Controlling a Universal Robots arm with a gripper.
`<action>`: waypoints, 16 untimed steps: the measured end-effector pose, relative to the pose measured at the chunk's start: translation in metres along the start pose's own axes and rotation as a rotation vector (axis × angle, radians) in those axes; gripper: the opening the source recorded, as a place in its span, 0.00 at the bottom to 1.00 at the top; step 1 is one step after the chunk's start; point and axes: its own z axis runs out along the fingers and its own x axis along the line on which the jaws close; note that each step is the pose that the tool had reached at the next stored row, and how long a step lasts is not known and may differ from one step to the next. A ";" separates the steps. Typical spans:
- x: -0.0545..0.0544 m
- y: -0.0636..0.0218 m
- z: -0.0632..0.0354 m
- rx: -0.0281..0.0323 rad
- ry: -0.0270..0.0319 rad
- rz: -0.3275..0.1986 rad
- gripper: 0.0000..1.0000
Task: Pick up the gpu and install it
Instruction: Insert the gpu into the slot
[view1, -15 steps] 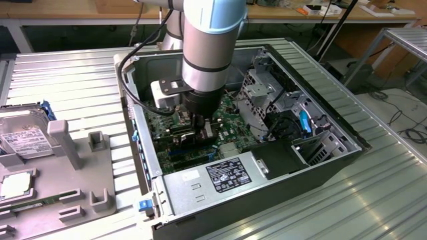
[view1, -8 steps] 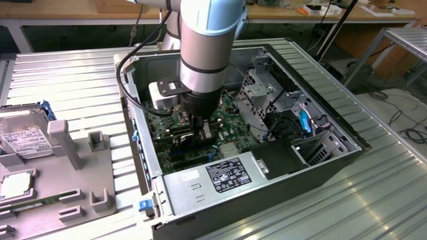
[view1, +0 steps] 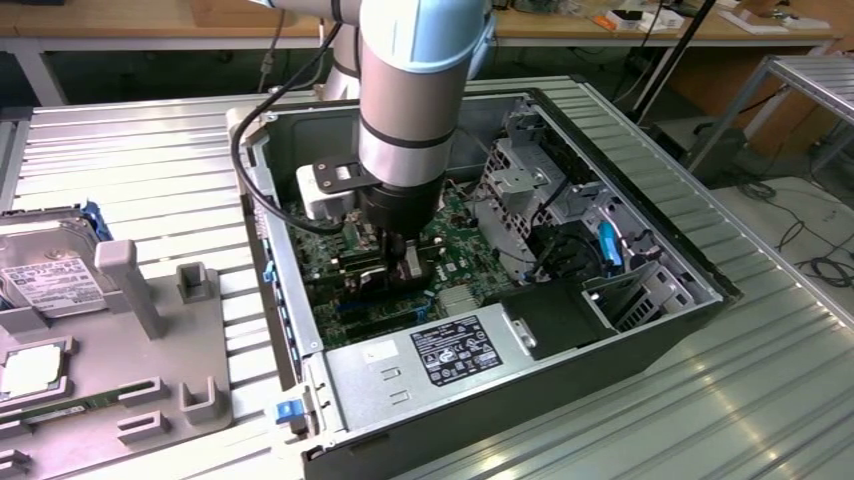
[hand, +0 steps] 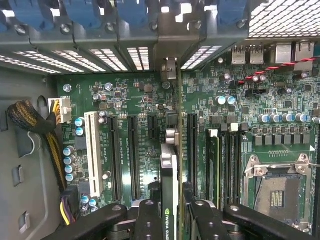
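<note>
Inside the open computer case (view1: 627, 230), your gripper (view1: 395, 262) is closed on the gpu (hand: 169, 195), holding it edge-on just above the motherboard (hand: 125, 100). The wrist view gives you the card lined up beside the long black slots (hand: 133, 155); the exterior view adds the hard drive (view1: 47, 265) lying on the counter (view1: 147, 150), well apart from the case.

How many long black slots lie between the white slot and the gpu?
2 long black slots: one beside the white slot, the other next to it, toward the gpu; a shorter slot sits nearer it. None hidden.
</note>
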 end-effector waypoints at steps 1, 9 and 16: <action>0.000 0.0000 -0.0008 0.0000 -0.0003 0.000 0.27; -0.002 -0.0006 -0.0109 -0.0007 0.0017 0.000 0.52; -0.031 -0.0003 -0.0322 -0.0027 -0.0014 0.000 0.20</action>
